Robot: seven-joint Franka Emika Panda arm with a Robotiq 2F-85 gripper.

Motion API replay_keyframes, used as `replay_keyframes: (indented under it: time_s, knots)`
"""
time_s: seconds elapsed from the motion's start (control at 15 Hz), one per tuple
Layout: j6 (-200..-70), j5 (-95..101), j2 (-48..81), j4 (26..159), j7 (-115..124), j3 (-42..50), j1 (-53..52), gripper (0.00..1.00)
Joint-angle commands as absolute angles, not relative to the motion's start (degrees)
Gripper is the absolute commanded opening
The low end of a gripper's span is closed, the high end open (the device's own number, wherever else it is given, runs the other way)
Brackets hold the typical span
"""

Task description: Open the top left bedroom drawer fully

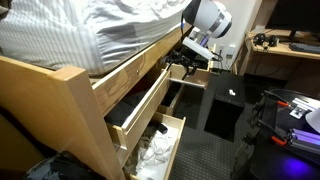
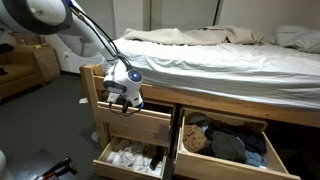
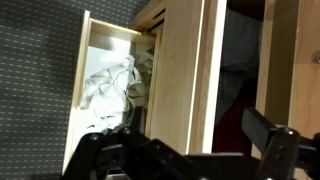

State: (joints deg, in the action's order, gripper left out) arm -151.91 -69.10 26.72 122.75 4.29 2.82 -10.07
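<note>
The top left drawer [image 2: 140, 125] under the bed [image 2: 215, 62] stands partly pulled out, seemingly about halfway. The claw [image 2: 122, 100] hangs at its front edge, fingers spread wide, gripping nothing. More pulling remains.

Bedroom: bed [image 2: 200, 60] w/ drawers [image 2: 140, 126]

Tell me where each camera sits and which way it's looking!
Exterior view: beside the bed, looking along its drawer side; shows the arm and pincer at the top drawer.
Exterior view: out in the room, facing the drawer fronts; the arm reaches in from the upper left, pincer at the top drawer.
Wrist view: on the wrist, looking down past the top drawer; of the arm, only the pincer shows.
Shared: all three see the white clothes in the lower drawer.
</note>
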Motion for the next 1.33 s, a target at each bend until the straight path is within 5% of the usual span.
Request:
replay_keyframes:
  time_s: [0.0, 0.33, 1.27]
  knots:
    - [-160.72, -73.30, 30.75, 119.61, 6.14, 1.80, -11.48, 1.00]
    - [-174.48, -79.88, 38.60, 111.46, 7.55, -0.32, -14.84, 1.00]
    - [-173.76, -78.25, 45.77, 104.03, 7.05, -1.04, -15.03, 1.00]
